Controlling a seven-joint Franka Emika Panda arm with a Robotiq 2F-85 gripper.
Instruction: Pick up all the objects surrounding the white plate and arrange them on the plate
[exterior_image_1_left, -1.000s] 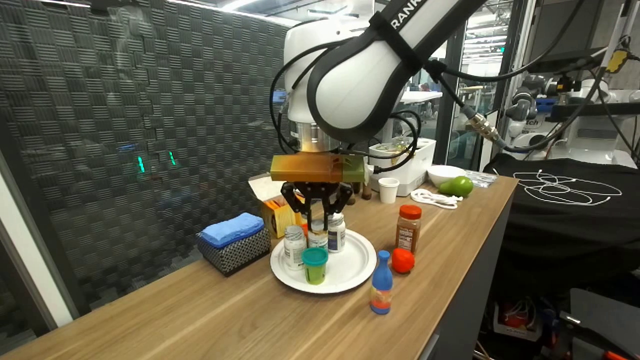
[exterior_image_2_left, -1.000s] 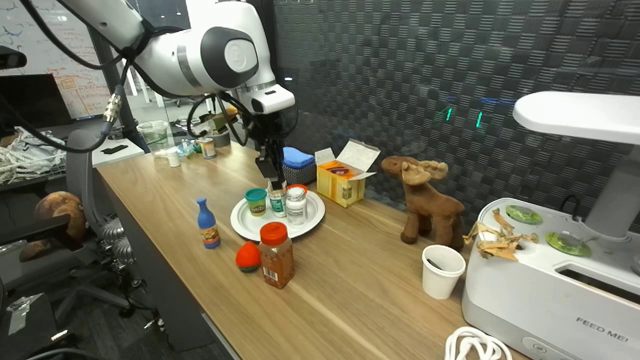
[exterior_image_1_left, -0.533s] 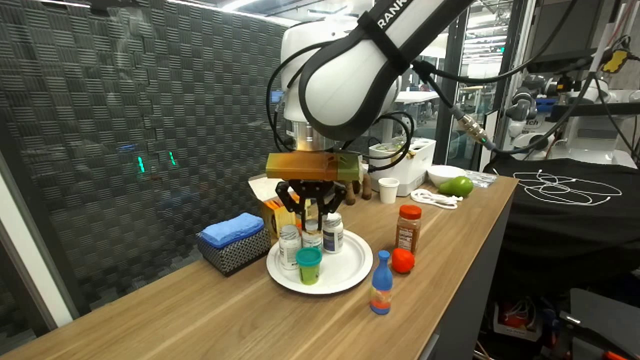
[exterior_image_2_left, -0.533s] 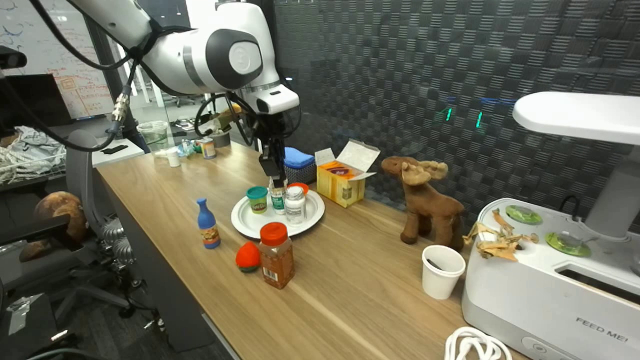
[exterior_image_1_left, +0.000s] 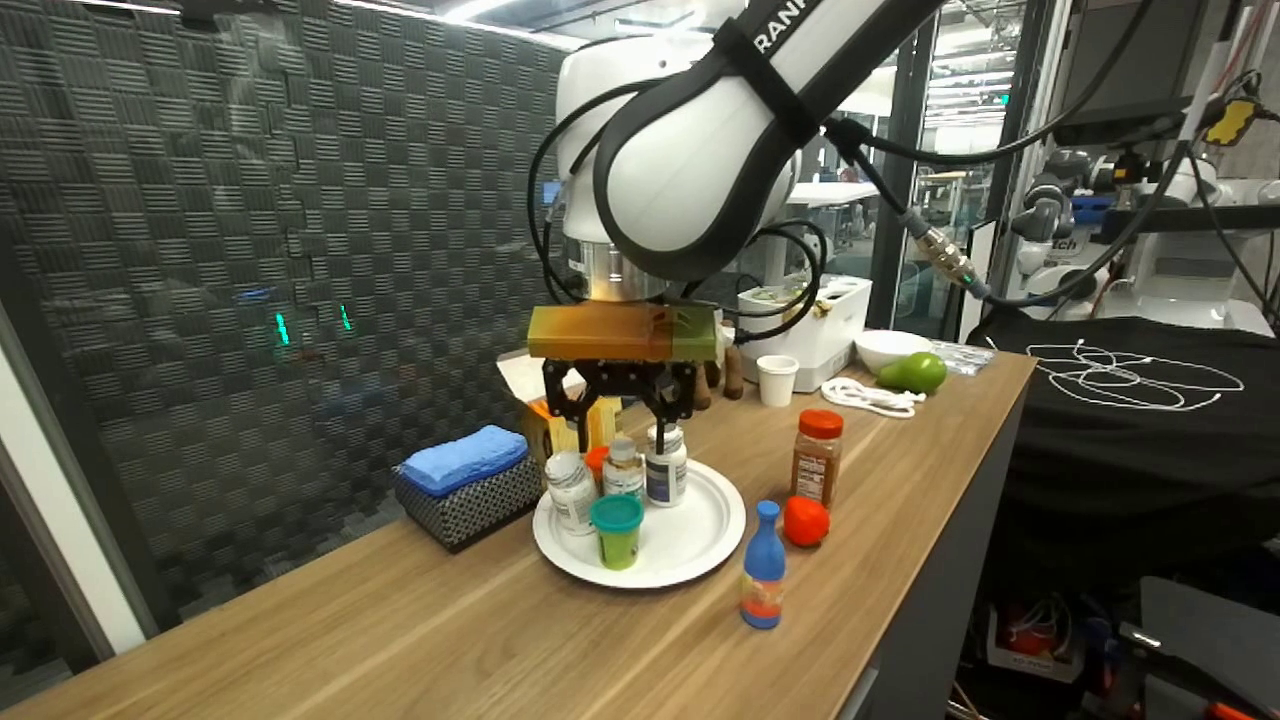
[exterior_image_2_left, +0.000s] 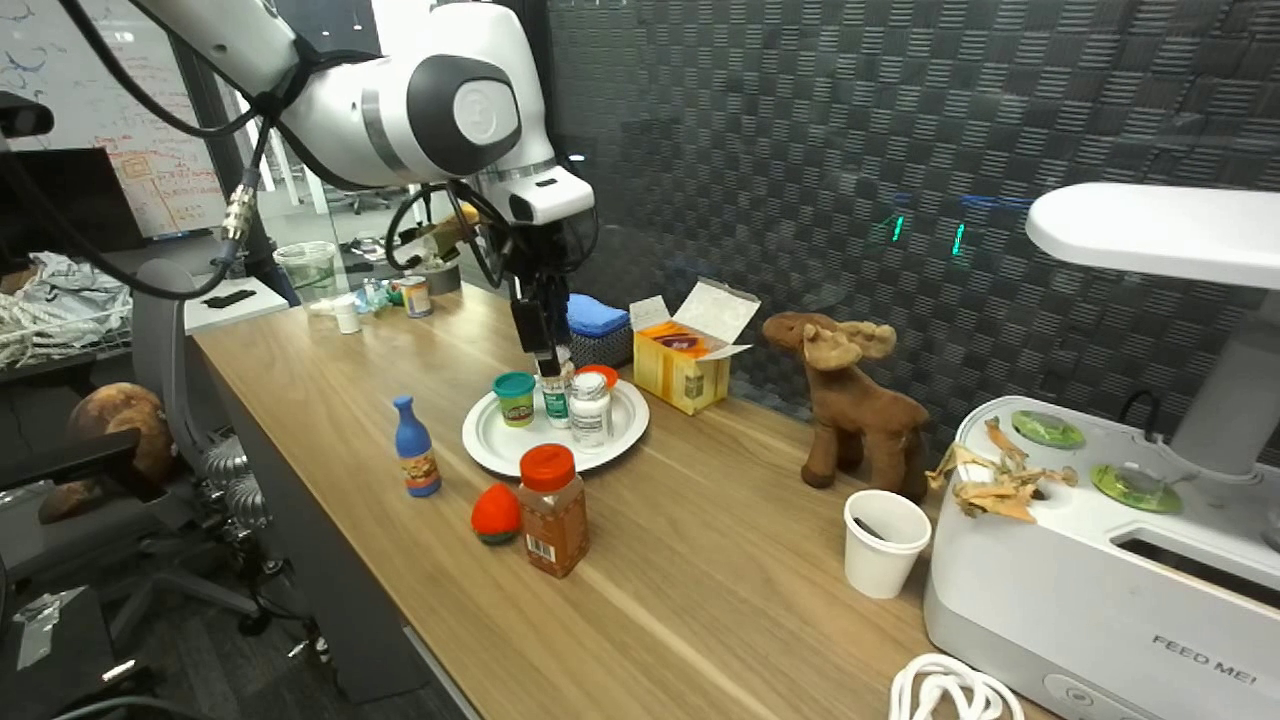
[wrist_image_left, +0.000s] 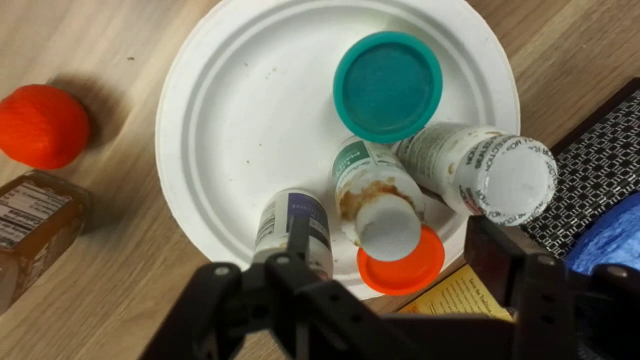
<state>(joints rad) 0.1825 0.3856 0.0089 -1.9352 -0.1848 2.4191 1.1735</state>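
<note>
Gripper (exterior_image_1_left: 622, 450): its two fingers (exterior_image_1_left: 582, 436) have spread apart since half a second ago. They are wide now and hold nothing.
White plate (exterior_image_1_left: 695, 545): it has slid a tiny bit since one second ago. It lies flat on the wooden table (exterior_image_1_left: 400, 640).
Leaning bottle (exterior_image_1_left: 571, 495): it was up straight half a second ago. Now it is tipped, with its white top toward the edge of the plate. One finger is right by its top, but I can't tell if they touch.
Middle bottle (wrist_image_left: 378, 200): on the plate, with a green label and brown smears near its top. It is between the fingers, and they don't squeeze it.
Blue-label bottle (exterior_image_1_left: 668, 482): upright on the plate. In an exterior view the other finger is in front of its top.
Green jar (exterior_image_1_left: 617, 537): upright on the plate, with a teal lid.
Orange lid (wrist_image_left: 401, 275): it peeks out from behind the middle bottle. What is under it is mostly hidden.
Blue bottle (exterior_image_1_left: 763, 565): upright on the table, off the plate.
Brown jar (exterior_image_1_left: 817, 465): upright on the table, off the plate, with a red lid.
Red round thing (exterior_image_2_left: 497, 512): on the table, off the plate, just beside the brown jar.
Yellow carton (exterior_image_2_left: 682, 374): on the table near the plate, flaps up.
Patterned box (exterior_image_1_left: 490, 507): near the plate, with a blue cloth (exterior_image_1_left: 465, 460) on top.
</note>
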